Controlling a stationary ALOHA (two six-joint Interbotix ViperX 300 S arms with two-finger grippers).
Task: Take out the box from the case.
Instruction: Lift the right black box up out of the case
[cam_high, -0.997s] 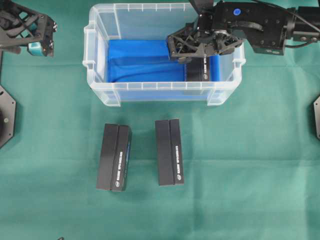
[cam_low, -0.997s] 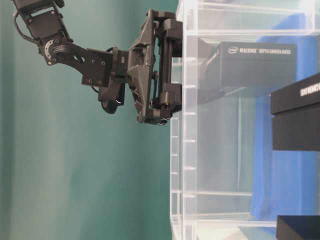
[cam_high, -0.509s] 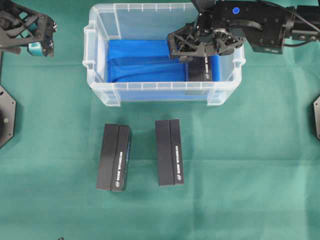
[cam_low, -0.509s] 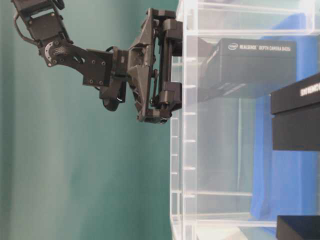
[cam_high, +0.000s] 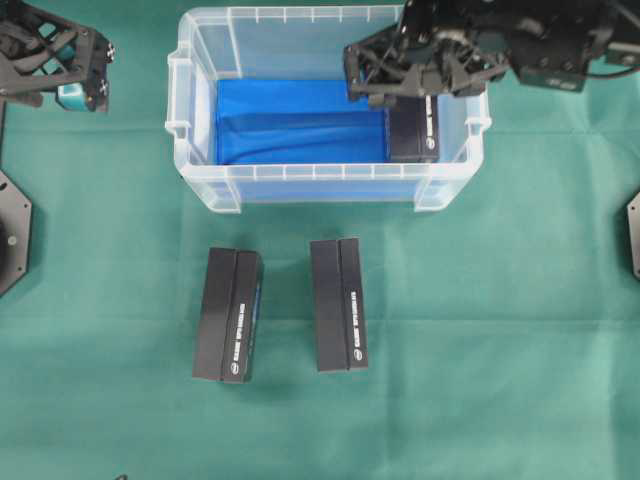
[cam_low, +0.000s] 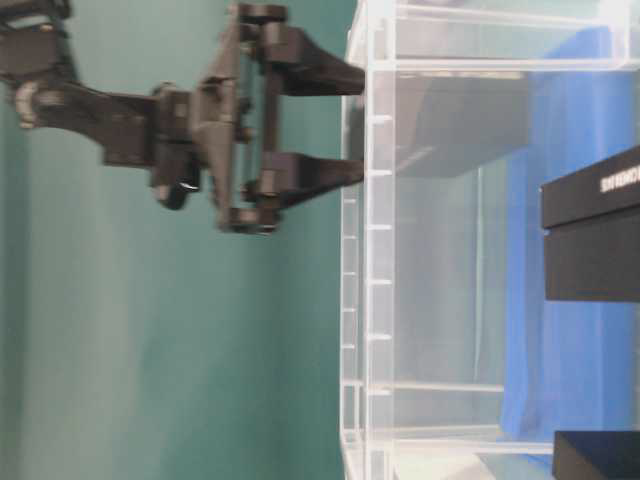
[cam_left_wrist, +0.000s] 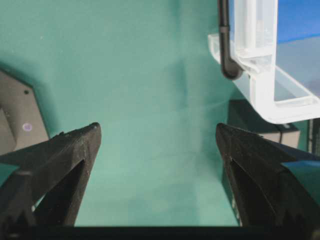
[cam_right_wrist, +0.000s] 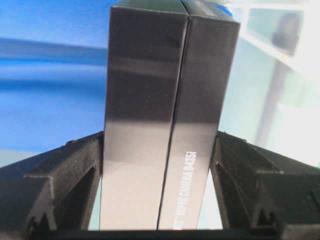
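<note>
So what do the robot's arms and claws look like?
Both are black. The right gripper has an open, web-like frame of struts and two thick wedge-shaped fingers with a ridged, layered surface. A thin black cable runs along its arm. The left gripper is the same kind of black frame, with a small teal-blue part on it.

White print "DEPTH CAMERA D435i" ran along the side of the black box (cam_right_wrist: 170, 120) in the right wrist view; print on the two boxes on the cloth (cam_high: 229, 315) (cam_high: 339, 317) was too small to read.
</note>
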